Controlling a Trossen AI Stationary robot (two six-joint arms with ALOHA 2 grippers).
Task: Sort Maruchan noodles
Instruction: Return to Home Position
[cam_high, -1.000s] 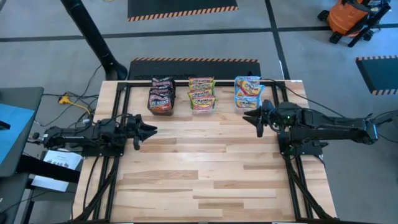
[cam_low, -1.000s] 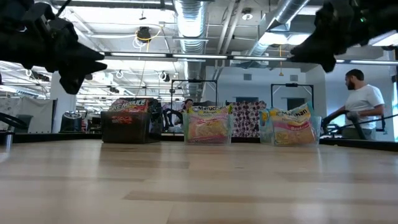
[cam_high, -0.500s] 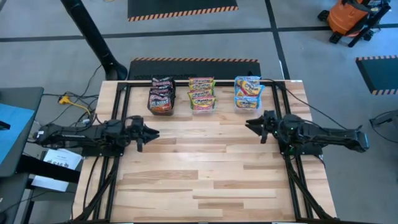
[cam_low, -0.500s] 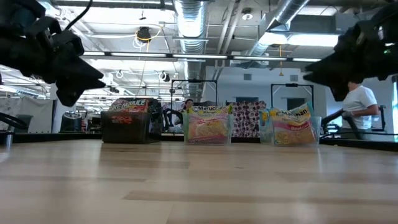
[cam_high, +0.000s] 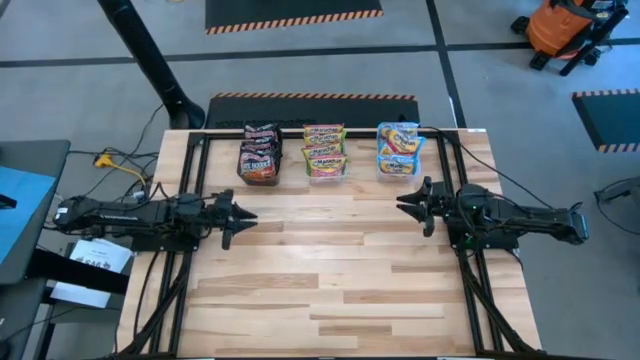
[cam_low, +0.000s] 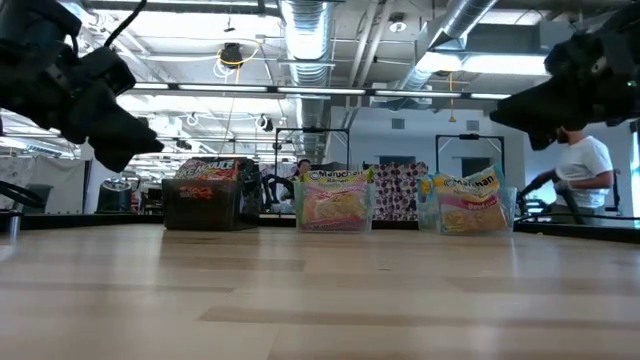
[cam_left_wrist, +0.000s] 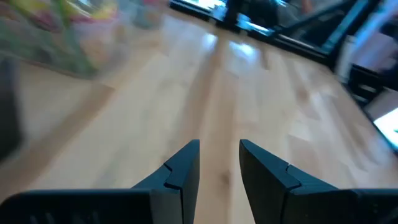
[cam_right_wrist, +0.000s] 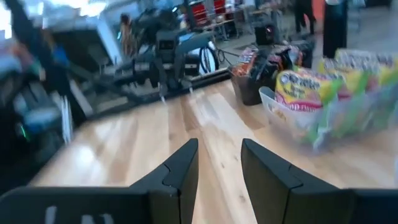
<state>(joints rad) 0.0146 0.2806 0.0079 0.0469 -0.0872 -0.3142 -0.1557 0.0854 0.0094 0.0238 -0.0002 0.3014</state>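
Both arms have sunk toward the table since a second ago. Left pincer (cam_high: 237, 213) hovers over the table (cam_high: 330, 285), narrowly parted and empty. Maruchan noodles (cam_high: 325, 152) sit sorted in the middle bin (cam_low: 335, 218) and right bin (cam_low: 470, 218) at the far edge. Right pincer (cam_high: 410, 203), equally narrow and empty, hangs near the right bin; a wide swing could clip it.

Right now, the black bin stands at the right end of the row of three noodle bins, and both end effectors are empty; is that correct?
Not quite: the high view shows the black bin at the row's left end. The rest holds: three noodle bins in a row, left end effector and right end effector empty.
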